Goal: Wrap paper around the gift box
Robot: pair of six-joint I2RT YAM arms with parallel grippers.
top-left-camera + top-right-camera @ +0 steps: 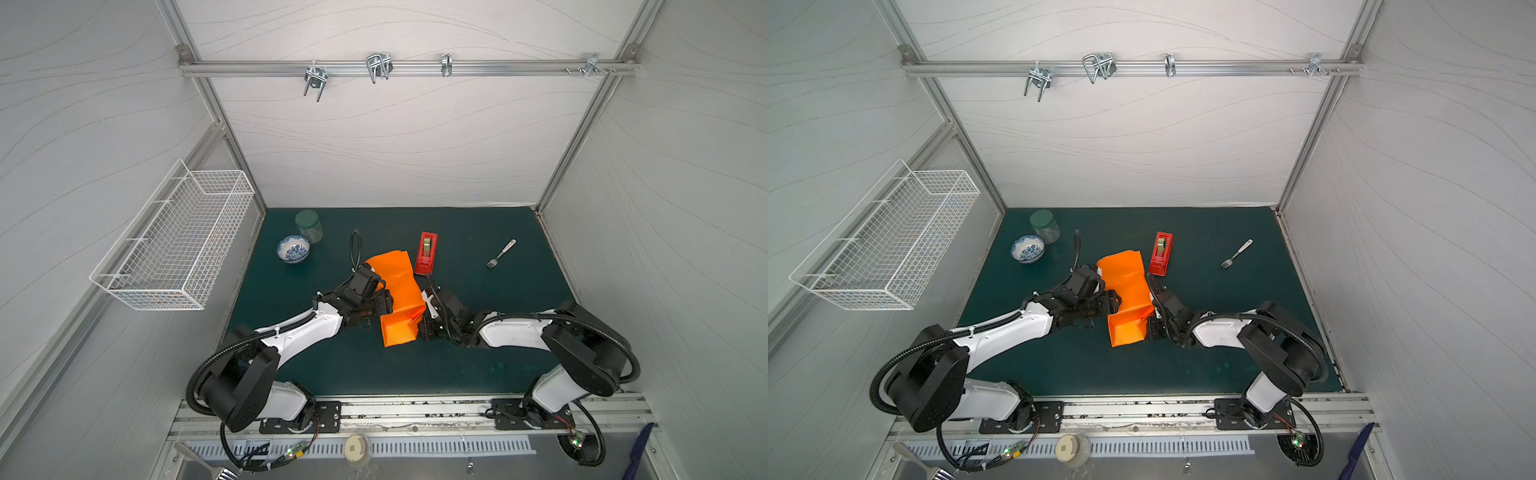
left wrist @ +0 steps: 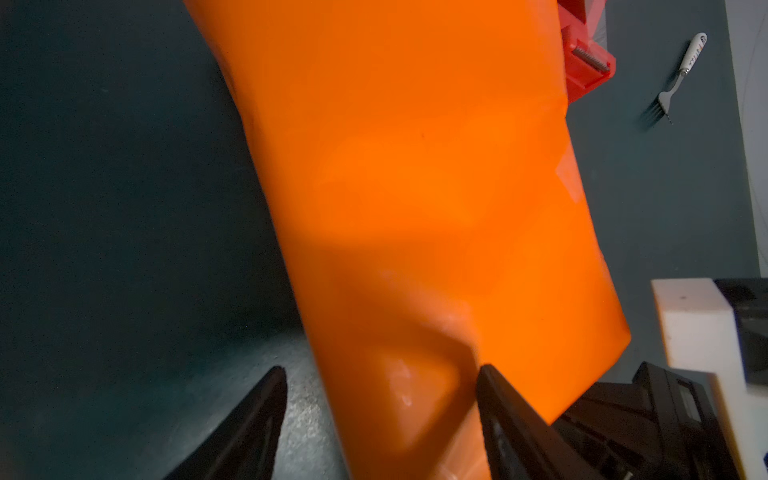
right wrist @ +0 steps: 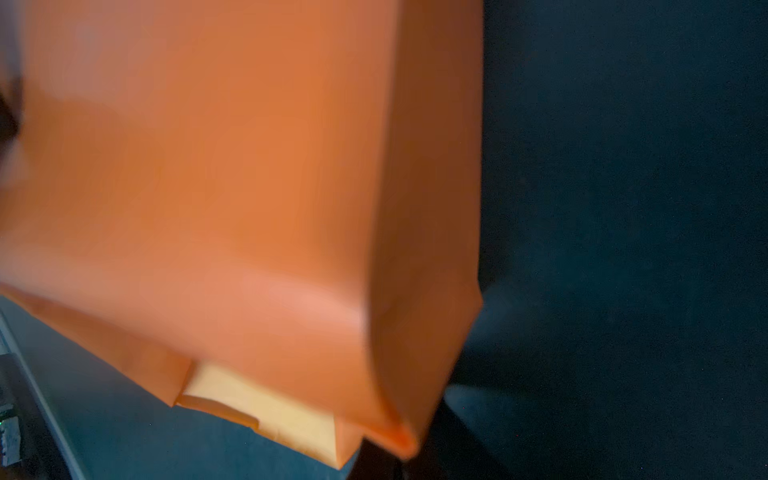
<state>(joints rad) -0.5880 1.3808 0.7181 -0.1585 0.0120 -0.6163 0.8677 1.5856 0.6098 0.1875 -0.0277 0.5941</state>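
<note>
**Inspector:** Item one, the paper. Location?

**Assessor:** Orange paper (image 1: 399, 299) sits at the centre of the green mat (image 1: 478, 353). It is creased and folded over into a long bundle running 12 to 6 o'clock. Both top views show the paper (image 1: 1127, 299) the same way. Its 6 o'clock end stands raised off the mat.

**Inspector:** The gift box?

**Assessor:** Not identifiable. In the right wrist view a paler yellowish panel shows under the paper's open end. I cannot tell whether that is the gift box.

**Inspector:** Pincers?

**Assessor:** Left pincer (image 2: 382, 370) is at the bundle's 9 o'clock side, released. Its fingers (image 2: 257, 415) are spread wide and straddle the paper's edge. One finger has bare mat between it and the paper. Right pincer (image 1: 423, 322) is at 4 o'clock, clenched on the paper's corner.

**Inspector:** Surroundings?

**Assessor:** Red tape dispenser (image 1: 427, 253) is just beside the paper at 1 o'clock. Fork (image 1: 500, 254) lies well apart at 2 o'clock. Patterned bowl (image 1: 293, 249) and green-lidded jar (image 1: 309, 226) stand just beside each other at 10 o'clock.
</note>
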